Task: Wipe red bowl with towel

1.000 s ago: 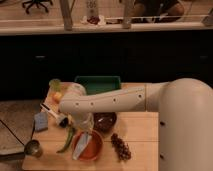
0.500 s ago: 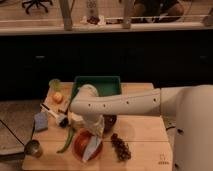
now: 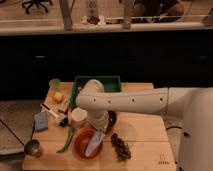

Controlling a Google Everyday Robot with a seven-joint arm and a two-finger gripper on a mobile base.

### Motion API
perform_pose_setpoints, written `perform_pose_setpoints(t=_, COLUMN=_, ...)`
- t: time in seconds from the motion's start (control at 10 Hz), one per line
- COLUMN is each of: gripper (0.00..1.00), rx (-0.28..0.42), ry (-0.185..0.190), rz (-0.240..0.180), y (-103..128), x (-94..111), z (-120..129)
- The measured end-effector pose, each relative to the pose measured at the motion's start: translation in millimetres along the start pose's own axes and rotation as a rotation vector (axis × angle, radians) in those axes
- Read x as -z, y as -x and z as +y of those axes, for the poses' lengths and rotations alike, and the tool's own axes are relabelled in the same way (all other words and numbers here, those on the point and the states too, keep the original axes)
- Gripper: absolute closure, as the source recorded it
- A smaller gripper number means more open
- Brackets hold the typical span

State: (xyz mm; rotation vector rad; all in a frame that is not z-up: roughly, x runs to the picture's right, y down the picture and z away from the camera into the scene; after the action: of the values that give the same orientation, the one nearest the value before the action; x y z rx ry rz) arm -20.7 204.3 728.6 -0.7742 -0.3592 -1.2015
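Wooden worktop (image 3: 145,142) holds the red bowl (image 3: 81,148) near its front edge, the towel (image 3: 94,145) hanging over it for wiping, the gripper (image 3: 101,131) just above it, gripping the towel.

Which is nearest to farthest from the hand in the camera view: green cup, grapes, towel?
The hand is low over the red bowl, near the front.
1. towel: held by the gripper over the bowl, right under the hand.
2. grapes: just image-right of the bowl, near the front edge.
3. green cup: at the back, image-left, clearly farthest.
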Motion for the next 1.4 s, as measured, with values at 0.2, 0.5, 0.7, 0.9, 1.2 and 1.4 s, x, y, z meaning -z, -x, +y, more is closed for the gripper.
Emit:
perform_pose_setpoints(t=0.2, gripper=0.97, rx=0.028, ry=-0.002, rz=0.013, y=-4, x=5, z=-24)
perform_pose_setpoints(t=0.5, gripper=0.97, rx=0.115, ry=-0.002, rz=0.013, y=7, x=0, z=-56)
perform_pose_setpoints(t=0.7, gripper=0.97, rx=0.150, ry=0.015, rz=-0.014, y=24, x=-11, z=-55)
perform_pose_setpoints(t=0.9, gripper=0.97, rx=0.154, ry=0.029, rz=-0.044, y=36, x=-21, z=-41)
perform_pose_setpoints(t=1.2, gripper=0.97, rx=0.106, ry=0.038, rz=-0.063, y=28, x=-28, z=-4)
perform_pose_setpoints(t=1.4, gripper=0.97, rx=0.055, ry=0.034, rz=-0.062, y=16, x=-27, z=17)
